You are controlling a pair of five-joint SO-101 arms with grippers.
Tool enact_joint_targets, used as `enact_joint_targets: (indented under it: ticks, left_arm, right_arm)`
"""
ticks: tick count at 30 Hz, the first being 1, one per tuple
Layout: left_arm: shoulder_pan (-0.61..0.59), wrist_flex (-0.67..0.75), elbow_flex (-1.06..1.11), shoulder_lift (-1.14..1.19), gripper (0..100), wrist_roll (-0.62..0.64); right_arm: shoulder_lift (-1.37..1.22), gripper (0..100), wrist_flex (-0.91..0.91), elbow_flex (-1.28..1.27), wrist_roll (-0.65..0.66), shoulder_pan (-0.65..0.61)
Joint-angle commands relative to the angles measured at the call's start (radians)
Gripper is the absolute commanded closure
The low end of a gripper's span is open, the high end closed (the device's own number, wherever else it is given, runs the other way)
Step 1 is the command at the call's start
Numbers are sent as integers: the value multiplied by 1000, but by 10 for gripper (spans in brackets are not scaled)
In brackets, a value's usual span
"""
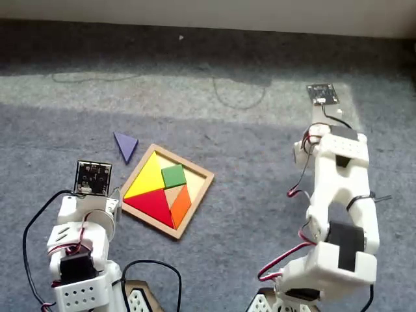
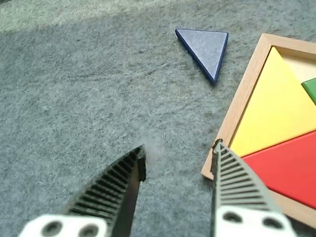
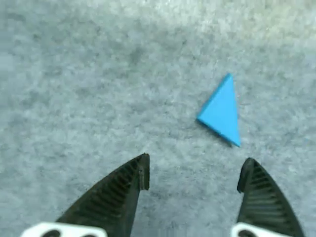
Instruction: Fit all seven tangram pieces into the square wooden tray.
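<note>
Left hand (image 2: 179, 146), right hand (image 3: 197, 158) spread; tray (image 1: 185, 160) holds yellow triangle (image 1: 149, 174), red triangle (image 1: 151, 205), green square (image 1: 173, 175); navy triangle (image 1: 127, 145) outside.

Pieces (image 1: 155, 181) in tray (image 1: 186, 160), triangle (image 1: 126, 145) on carpet (image 1: 247, 208) just beside it

Grey felt-like carpet (image 1: 247, 214) covers the whole work surface. A pale wall (image 1: 260, 13) strip runs along the far edge, with a dark shadow band (image 1: 130, 39) on the carpet right below it. A brighter patch of light (image 1: 162, 97) crosses the far part, and the near part is duller. Two thin wires (image 1: 239, 108) lie loose in the lit zone.
</note>
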State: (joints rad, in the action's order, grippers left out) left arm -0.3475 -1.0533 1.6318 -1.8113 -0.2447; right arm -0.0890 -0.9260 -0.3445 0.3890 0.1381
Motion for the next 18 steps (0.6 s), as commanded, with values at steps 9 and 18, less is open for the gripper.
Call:
enact_joint_targets:
  ticks: [9, 18]
  left_arm:
    - [-5, -2, -16, -13, 770, 8]
    - [-5, -2, -16, -13, 770, 8]
  right_arm:
    - [-151, 710, 24, 249, 12, 77]
    - [-272, 710, 73, 280, 77, 88]
